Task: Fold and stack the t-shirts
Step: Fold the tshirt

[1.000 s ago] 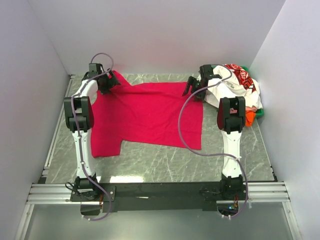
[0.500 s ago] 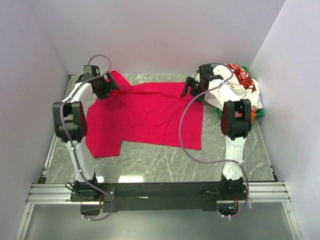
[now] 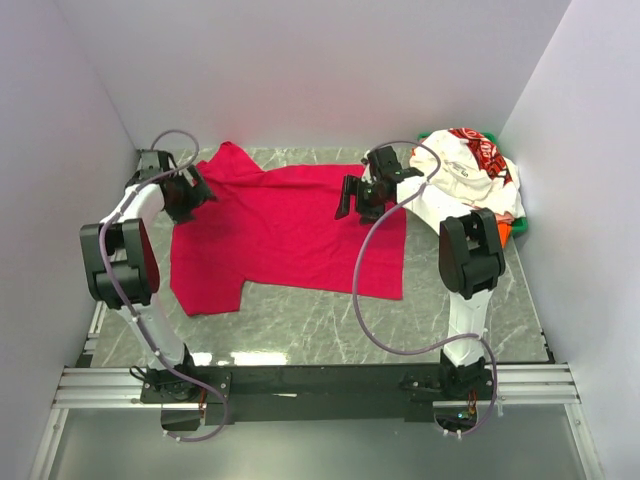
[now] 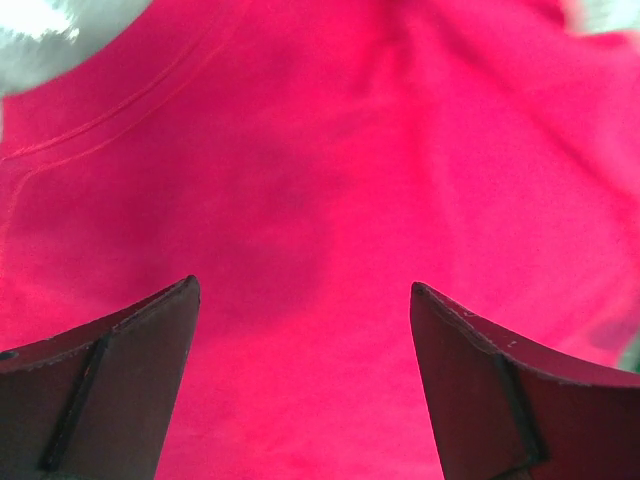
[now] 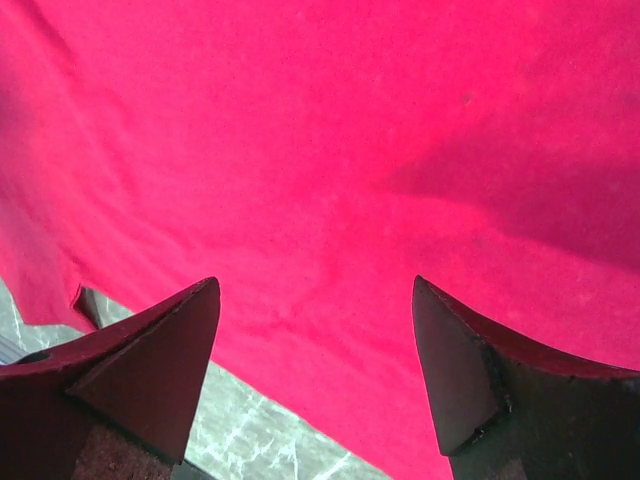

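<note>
Marble-look tabletop (image 3: 330, 320), grey-green with pale veins, boxed in on three sides by plain pale walls (image 3: 330, 70), with an aluminium rail (image 3: 320, 380) along the near edge. Got the crimson t-shirt (image 3: 290, 225) spread mostly flat, stretching from under the left gripper (image 3: 188, 190) across to under the right gripper (image 3: 350, 200). Left one hanging over the shirt's left edge, just near-side of the sleeve that pokes toward the back wall. Fingers (image 4: 120, 380) spread wide with nothing between, just red cloth and a seam line beneath, plus a sliver of bare table off past the fingertips to the left. Right one over the shirt's far-right part, jaws wide too, gripping nothing. Below its fingertips (image 5: 470, 370) all red fabric, and back toward the wrist the shirt's edge with bare marble peeking out. Right pincer isn't touching the cloth; can't tell from any view whether the left one actually touches it. Off to the right of the right gripper, jammed into the far-right corner: heap with the white t-shirt (image 3: 465, 180) (red-and-black print) on top, orange t-shirt (image 3: 500, 235) and green basket sticking out underneath. Heap near the right gripper, well apart from the left, just beside the red shirt's right edge; touching or not, can't say.
</note>
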{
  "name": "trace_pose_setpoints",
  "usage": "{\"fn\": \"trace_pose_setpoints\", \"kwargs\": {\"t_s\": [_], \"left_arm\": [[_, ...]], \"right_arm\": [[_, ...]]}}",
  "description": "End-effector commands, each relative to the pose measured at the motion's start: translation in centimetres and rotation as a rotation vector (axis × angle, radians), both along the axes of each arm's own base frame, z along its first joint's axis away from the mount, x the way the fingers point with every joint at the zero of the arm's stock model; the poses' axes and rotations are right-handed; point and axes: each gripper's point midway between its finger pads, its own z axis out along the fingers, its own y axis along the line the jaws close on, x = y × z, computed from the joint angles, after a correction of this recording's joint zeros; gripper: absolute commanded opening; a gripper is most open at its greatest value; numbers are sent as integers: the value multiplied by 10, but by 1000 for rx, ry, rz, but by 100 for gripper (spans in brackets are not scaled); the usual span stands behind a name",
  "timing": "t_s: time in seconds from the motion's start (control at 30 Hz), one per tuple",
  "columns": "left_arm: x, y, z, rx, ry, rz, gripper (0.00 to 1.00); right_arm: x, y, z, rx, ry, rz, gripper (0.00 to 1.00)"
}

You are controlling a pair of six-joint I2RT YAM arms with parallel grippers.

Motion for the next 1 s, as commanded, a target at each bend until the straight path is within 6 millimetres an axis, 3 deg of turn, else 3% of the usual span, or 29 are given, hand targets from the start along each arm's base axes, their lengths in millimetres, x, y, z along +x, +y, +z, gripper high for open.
{"fn": "trace_pose_setpoints", "kwargs": {"t_s": [0.0,0.17,0.43,0.6,0.67,0.7,0.73,0.97], "left_arm": [[-4,6,-15,34,28,-22,91],[1,9,-46,34,87,-19,91],[15,5,-78,-14,125,-10,91],[39,-8,-79,-45,81,-59,90],[45,-15,-90,-41,100,-76,90],[56,-17,-83,-38,80,-85,90],[59,-19,-91,-40,94,-89,90],[92,-24,-83,-54,54,-88,90]], "right_arm": [[11,-1,5,11,-29,-11,84],[11,-9,-19,-20,37,-28,84],[23,-34,-43,-12,125,-111,84],[43,-46,-42,-10,125,-146,84],[49,-51,-48,-11,144,-163,84],[59,-52,-41,-4,124,-171,84],[62,-55,-47,-3,141,-181,84],[86,-57,-43,0,124,-199,84]]}}
